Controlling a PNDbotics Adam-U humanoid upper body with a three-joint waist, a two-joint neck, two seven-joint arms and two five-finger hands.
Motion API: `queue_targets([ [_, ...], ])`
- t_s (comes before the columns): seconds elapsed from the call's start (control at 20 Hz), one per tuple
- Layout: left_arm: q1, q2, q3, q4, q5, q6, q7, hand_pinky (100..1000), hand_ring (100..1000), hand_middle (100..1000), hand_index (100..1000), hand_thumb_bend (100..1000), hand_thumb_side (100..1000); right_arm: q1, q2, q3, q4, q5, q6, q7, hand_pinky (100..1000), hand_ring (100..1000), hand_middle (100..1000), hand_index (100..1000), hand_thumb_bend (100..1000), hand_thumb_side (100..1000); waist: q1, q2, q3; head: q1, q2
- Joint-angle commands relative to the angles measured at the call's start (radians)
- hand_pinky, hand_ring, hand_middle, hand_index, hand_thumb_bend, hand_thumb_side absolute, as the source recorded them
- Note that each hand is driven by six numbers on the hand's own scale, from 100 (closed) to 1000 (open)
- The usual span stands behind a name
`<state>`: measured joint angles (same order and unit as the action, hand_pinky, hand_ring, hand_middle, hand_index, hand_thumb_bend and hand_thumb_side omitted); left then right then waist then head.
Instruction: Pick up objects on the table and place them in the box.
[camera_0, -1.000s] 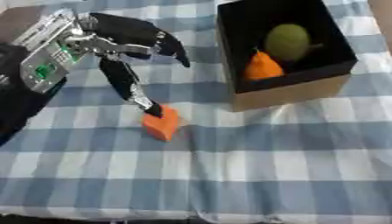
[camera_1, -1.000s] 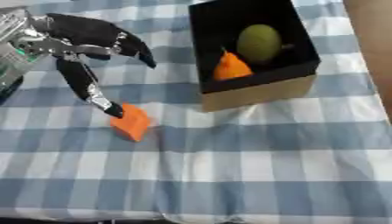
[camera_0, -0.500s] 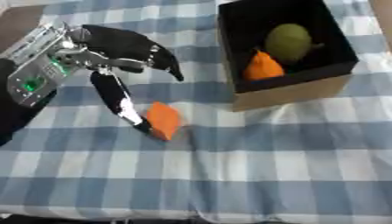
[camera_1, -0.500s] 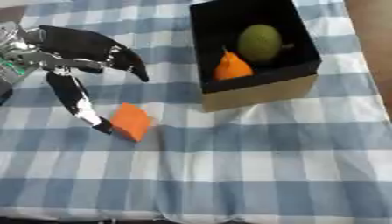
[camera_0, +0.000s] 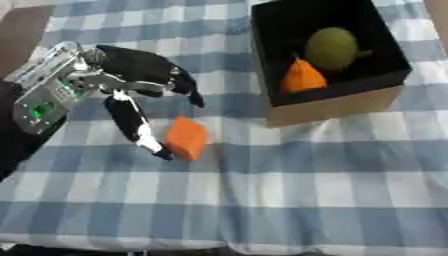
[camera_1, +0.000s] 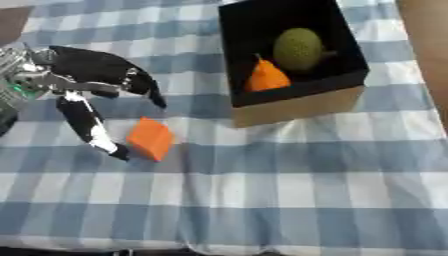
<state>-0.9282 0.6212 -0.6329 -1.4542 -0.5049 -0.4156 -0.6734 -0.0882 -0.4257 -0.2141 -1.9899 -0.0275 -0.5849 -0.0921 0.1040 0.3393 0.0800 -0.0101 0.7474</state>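
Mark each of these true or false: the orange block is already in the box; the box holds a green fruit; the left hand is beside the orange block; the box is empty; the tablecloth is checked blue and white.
1. The orange block is already in the box. False: it lies on the tablecloth, left of the box.
2. The box holds a green fruit. True.
3. The left hand is beside the orange block. True: its thumb reaches down along the block's left side.
4. The box is empty. False: the green fruit and an orange object lie inside.
5. The tablecloth is checked blue and white. True.
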Motion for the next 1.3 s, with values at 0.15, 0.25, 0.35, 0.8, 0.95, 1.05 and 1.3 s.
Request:
queue_targets([
  [0.15,0.008,-0.013,0.032,0.027,-0.028,0.016,0.028,743,807,685,862,524,628,-0.007,-0.006,-0.001,-0.010,0.006,0.001,0.006,946,1000,369,918,100,470,0.000,-0.003,-0.001,0.005,0.001],
  [0.25,0.017,-0.021,0.040,0.041,-0.048,0.017,0.048,741,805,684,860,511,620,-0.007,-0.004,0.000,-0.010,0.006,0.001,0.009,946,1000,368,918,100,470,-0.002,-0.002,-0.001,0.005,0.000],
  [0.35,0.026,-0.029,0.045,0.060,-0.067,0.013,0.063,737,801,677,855,495,621,-0.007,-0.002,0.000,-0.010,0.006,0.002,0.010,947,1000,367,918,100,470,-0.003,-0.001,-0.002,0.006,0.000],
  [0.8,0.051,-0.045,0.041,0.111,-0.118,-0.008,0.066,718,782,654,838,470,569,-0.008,0.003,0.000,-0.010,0.004,0.002,0.015,948,1000,367,919,100,470,-0.005,0.000,-0.005,0.009,0.000],
  [0.95,0.054,-0.051,0.041,0.119,-0.118,-0.011,0.064,702,759,622,813,383,513,-0.008,0.004,0.000,-0.010,0.003,0.002,0.016,949,1000,367,920,100,470,-0.006,0.000,-0.004,0.009,0.000],
  [1.05,0.055,-0.052,0.043,0.113,-0.104,-0.010,0.066,689,741,601,792,318,493,-0.007,0.004,0.000,-0.010,0.003,0.001,0.017,949,1000,366,920,100,470,-0.006,0.000,-0.004,0.009,0.000],
  [1.3,0.061,-0.025,0.056,0.042,-0.030,0.004,0.082,660,697,562,752,116,446,-0.003,0.004,-0.002,-0.010,0.007,0.002,0.018,949,1000,364,920,100,470,-0.004,-0.001,-0.003,0.008,0.002],
])
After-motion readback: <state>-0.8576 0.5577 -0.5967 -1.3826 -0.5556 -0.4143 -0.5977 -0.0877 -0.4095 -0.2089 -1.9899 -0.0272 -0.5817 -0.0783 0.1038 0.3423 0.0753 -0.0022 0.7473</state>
